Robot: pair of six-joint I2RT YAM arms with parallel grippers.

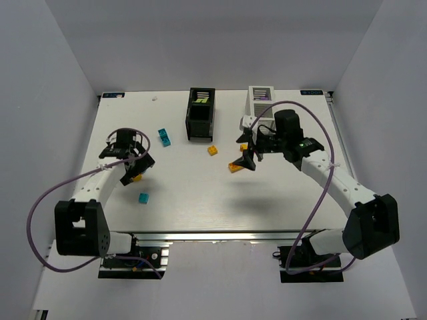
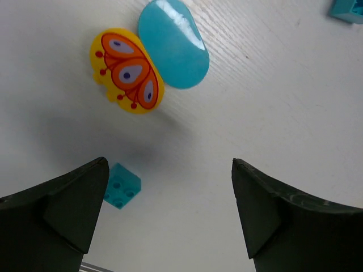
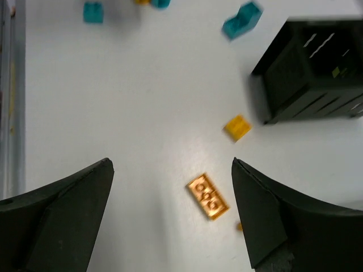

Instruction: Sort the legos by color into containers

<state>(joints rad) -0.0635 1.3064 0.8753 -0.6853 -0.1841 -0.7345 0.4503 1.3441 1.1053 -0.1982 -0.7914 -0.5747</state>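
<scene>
The black box and white box stand at the back; lime green pieces show inside the black one. My left gripper is open and empty above the table. Its wrist view shows its fingertips wide apart over a cyan brick, a yellow butterfly piece and a cyan oval piece. My right gripper is open and empty, hovering over a flat orange brick, which lies between its fingers. A yellow brick lies beside the black box.
Loose cyan bricks lie at the middle left and front left. The yellow brick and orange brick lie in front of the boxes. Grey walls close the table on three sides. Purple pieces show inside the white box.
</scene>
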